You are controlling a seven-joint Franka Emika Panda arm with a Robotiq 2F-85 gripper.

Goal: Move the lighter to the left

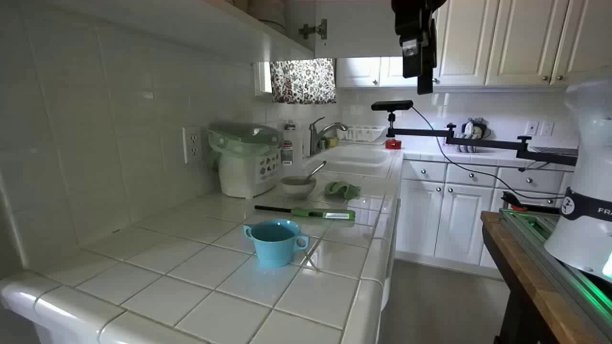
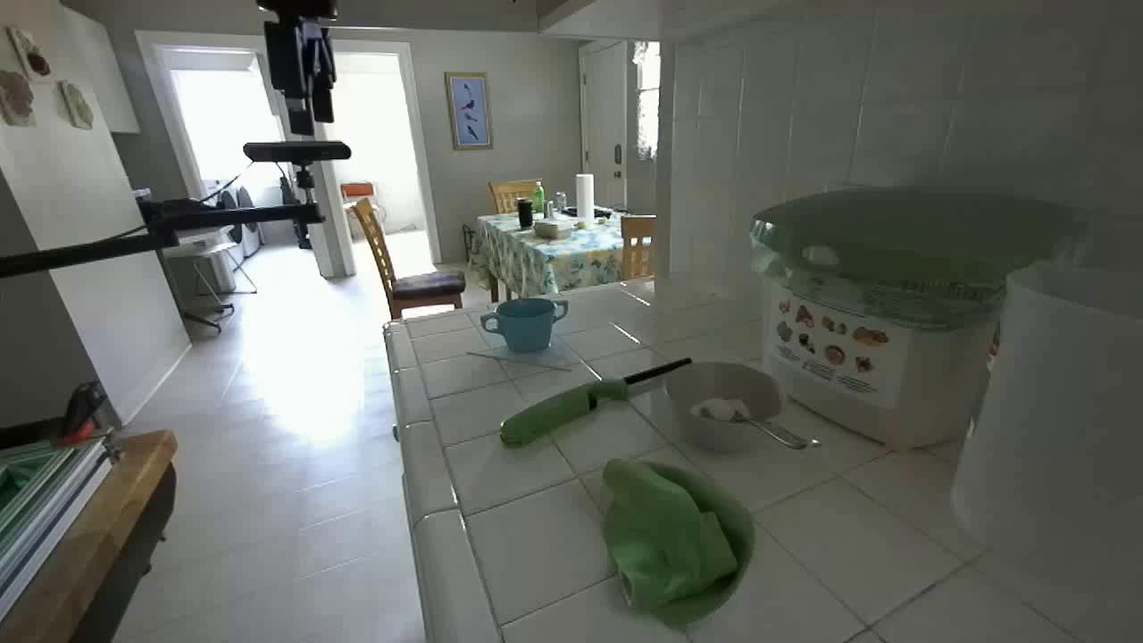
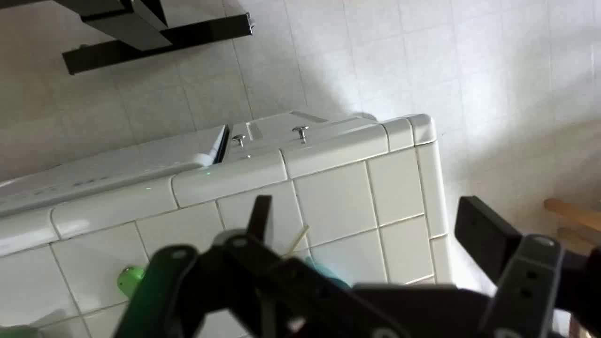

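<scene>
The lighter, with a long green body and thin black end, lies flat on the white tiled counter. It shows in both exterior views (image 1: pixel 315 213) (image 2: pixel 552 414). In the wrist view only its green end (image 3: pixel 129 280) shows; my gripper hides the rest. My gripper shows high above the counter in both exterior views (image 1: pixel 419 85) (image 2: pixel 312 121), apart from the lighter. In the wrist view my gripper (image 3: pixel 366 202) is open, its fingers wide apart with nothing between them.
A blue two-handled cup (image 1: pixel 274 247) stands near the lighter, with a thin stick (image 2: pixel 518 360) beside it. A bowl with a spoon (image 2: pixel 714 393), a green cloth (image 2: pixel 670 536) and a green-lidded white bin (image 1: pixel 248 172) stand around. An open cabinet door (image 1: pixel 356 28) hangs above.
</scene>
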